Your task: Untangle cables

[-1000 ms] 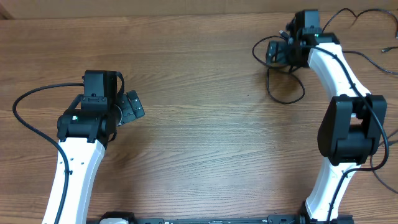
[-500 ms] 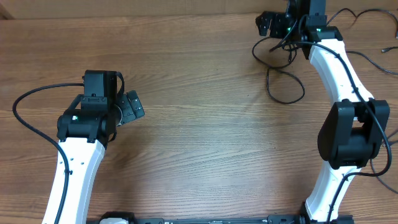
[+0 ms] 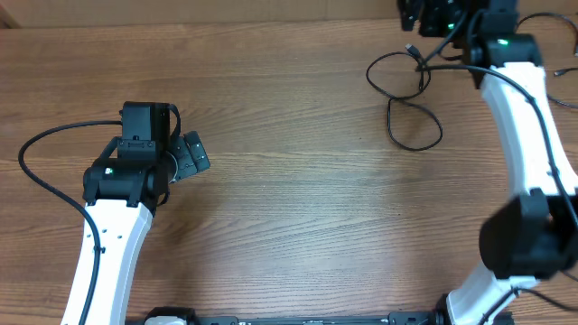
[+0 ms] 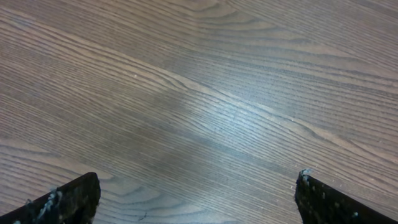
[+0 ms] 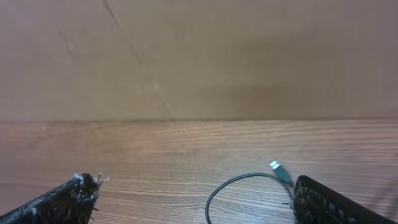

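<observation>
The cables [image 3: 389,116] lie on the counter [image 3: 298,217] at the far right, in two slack loops that cross each other: a far loop [image 3: 370,70] and a near loop [image 3: 440,134]. A silver plug [image 3: 409,48] sticks out at the far side of the heap. The right hand [image 3: 424,15] hangs above the far edge just beyond that plug, fingers spread wide and holding nothing. Its wrist view shows the plug [image 5: 279,170] and an arc of cord close to the right fingertip, not between the fingers. The left hand [image 3: 190,155] sits well apart on the left, also spread and empty, with only bare wood under it [image 4: 196,202]. The step in hand looks like lifting the empty right hand up and away from the cables. To take hold of a free end, the right hand should centre itself over the cord just behind the plug, come down until the fingertips meet the wood, and close there, since so thin a cord slips out of a shallow pinch. Drawing the end away from the crossing should open the loops rather than tighten them. The left hand would help by coming across to pin the near loop. The arm's thicker wires [image 3: 542,86] run nearby and should not be caught.
</observation>
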Available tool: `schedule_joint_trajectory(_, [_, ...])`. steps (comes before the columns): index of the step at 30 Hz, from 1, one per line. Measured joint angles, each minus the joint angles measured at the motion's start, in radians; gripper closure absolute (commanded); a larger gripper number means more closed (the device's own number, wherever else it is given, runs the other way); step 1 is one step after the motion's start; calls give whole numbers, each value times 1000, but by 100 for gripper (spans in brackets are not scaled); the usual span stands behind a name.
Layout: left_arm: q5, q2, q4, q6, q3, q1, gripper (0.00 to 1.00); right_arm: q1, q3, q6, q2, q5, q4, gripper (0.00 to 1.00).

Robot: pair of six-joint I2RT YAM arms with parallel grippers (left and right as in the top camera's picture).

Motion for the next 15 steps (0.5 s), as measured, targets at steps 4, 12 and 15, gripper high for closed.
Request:
schedule_joint_trajectory(4, [0,0,0,0,0,0,0,-5,0,0,-78,5,6,0])
schedule_joint_trajectory(12, [0,0,0,0,0,0,0,-4,3,0,-91,8,-30,0])
schedule_joint_trajectory(15, [0,0,0,0,0,0,0,-5,3,0,-115,8,-63,0])
